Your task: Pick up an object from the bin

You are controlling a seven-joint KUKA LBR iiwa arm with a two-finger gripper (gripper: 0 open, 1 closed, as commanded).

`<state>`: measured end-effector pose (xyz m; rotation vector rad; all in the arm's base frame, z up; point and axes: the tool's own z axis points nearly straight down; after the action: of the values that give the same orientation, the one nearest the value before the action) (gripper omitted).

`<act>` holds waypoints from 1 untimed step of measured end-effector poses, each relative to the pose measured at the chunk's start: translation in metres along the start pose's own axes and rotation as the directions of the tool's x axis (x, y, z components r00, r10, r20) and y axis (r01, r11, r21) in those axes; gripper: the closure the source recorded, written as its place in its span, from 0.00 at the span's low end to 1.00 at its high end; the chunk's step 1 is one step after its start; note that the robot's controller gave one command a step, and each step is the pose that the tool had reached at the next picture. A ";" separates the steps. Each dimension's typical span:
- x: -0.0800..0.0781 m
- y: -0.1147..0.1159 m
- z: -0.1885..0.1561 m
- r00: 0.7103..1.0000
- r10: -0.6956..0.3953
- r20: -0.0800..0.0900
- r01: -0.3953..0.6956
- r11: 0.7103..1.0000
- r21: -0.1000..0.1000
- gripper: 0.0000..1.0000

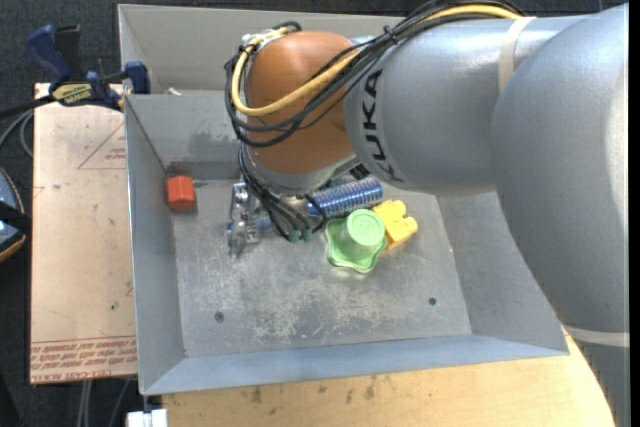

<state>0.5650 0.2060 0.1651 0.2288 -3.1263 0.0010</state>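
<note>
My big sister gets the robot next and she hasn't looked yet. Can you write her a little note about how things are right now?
Pincer: down low near the floor of the bin, left of the middle. Open or shut cannot be told, and no thing is seen in it.
Things: a small orange-red block lies alone by the left wall. A green cup, a yellow block and a blue ribbed roller lie bunched together to the pincer's right.
Done: the arm has reached into the bin.
Left: grip one thing and lift it out.
</note>
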 end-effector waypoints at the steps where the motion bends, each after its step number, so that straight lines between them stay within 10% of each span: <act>1: 0.005 -0.007 0.007 0.999 0.033 0.006 -0.033 0.999 -0.002 1.00</act>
<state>0.5612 0.1986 0.1585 0.1774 -3.1359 -0.0018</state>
